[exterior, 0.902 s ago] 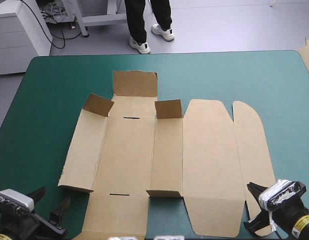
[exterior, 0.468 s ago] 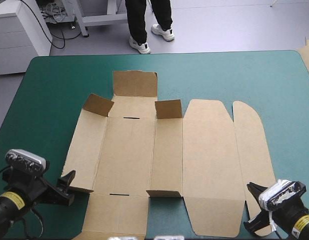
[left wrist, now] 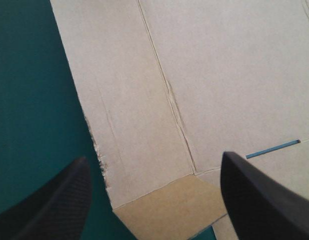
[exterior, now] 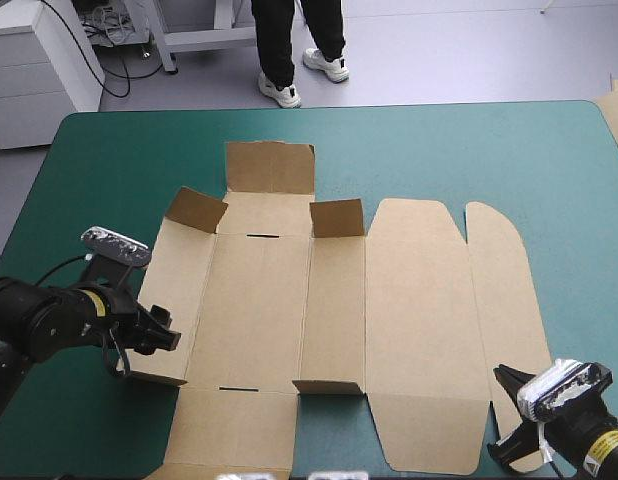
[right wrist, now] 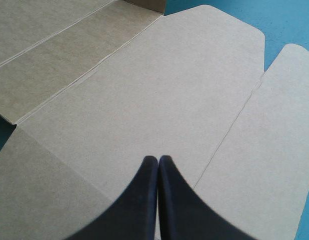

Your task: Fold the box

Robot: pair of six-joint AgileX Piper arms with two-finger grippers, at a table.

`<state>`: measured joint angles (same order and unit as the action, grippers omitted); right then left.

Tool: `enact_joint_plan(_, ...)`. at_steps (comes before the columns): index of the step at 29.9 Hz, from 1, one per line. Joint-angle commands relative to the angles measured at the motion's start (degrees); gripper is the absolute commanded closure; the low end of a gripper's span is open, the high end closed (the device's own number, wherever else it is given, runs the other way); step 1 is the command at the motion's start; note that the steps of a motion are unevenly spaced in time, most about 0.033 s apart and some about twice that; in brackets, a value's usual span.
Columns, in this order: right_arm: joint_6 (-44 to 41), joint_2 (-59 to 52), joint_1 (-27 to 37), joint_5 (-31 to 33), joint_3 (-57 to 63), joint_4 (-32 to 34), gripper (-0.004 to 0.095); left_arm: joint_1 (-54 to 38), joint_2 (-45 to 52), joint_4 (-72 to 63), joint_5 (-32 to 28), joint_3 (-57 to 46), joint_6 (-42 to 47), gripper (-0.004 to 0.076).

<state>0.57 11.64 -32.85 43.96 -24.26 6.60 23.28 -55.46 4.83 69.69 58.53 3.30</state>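
Both well above the table: left claw (exterior: 161,338) spread at box (exterior: 259,300) edge, right claw (right wrist: 158,159) pinched.

The table (exterior: 489,150) with its teal-green cover bears the brown box (exterior: 419,320), a cut sheet lying mostly flat

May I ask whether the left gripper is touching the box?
Cannot tell: the left wrist view shows the left gripper astride the edge of the box, contact unclear.
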Motion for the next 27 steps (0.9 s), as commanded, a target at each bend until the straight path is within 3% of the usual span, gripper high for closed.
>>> enact_joint_plan(1,-0.1,0.5,0.4,-3.6,-1.6,0.9,0.0926,0.4,-2.9,1.4,-0.5,3.7,0.5,0.0213)
enact_joint_plan(9,-0.1,0.5,0.4,-3.6,-1.6,0.9,0.0926,-1.6,-8.3,4.7,4.3,6.2,0.2,0.0214)
enact_joint_plan(17,-0.1,0.5,0.4,-3.6,-1.6,0.9,0.0926,-17.4,-9.8,-3.8,3.9,6.3,-6.3,0.0213)
enact_joint_plan(27,-0.1,0.5,0.4,-3.6,-1.6,0.9,0.0926,-29.0,-14.5,-14.5,4.3,6.3,-15.1,0.0214)
